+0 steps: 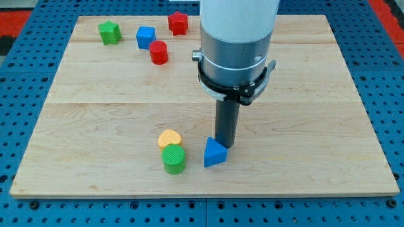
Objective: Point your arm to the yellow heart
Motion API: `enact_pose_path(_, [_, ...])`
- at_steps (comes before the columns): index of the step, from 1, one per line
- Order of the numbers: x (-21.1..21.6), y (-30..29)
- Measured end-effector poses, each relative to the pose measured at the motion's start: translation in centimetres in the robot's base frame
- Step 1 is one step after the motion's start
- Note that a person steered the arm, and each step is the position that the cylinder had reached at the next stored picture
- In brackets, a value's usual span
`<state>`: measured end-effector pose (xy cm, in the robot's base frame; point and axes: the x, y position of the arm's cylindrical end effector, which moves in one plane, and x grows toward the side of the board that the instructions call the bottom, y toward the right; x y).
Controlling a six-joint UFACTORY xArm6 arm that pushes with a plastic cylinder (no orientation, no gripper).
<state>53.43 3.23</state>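
You see my tip (225,145) touching the blue triangle (214,153), with the yellow heart (169,137) near on the view's left.

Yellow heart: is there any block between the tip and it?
Yes, the blue triangle. My tip is at the view's right of the yellow heart, with the blue triangle between; it sits just left of and below the tip, on that line.
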Motion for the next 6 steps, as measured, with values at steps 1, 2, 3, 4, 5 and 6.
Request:
enact_pose_path(1, [1.2, 0.0])
enact_pose_path(2, [2.2, 0.0])
enact_pose_path(3, [3.2, 0.0])
enact_pose_path(4, [2.0, 0.3])
enact_pose_path(5, [-3.3, 0.3])
enact_pose_path(6, [-5.5, -4.1])
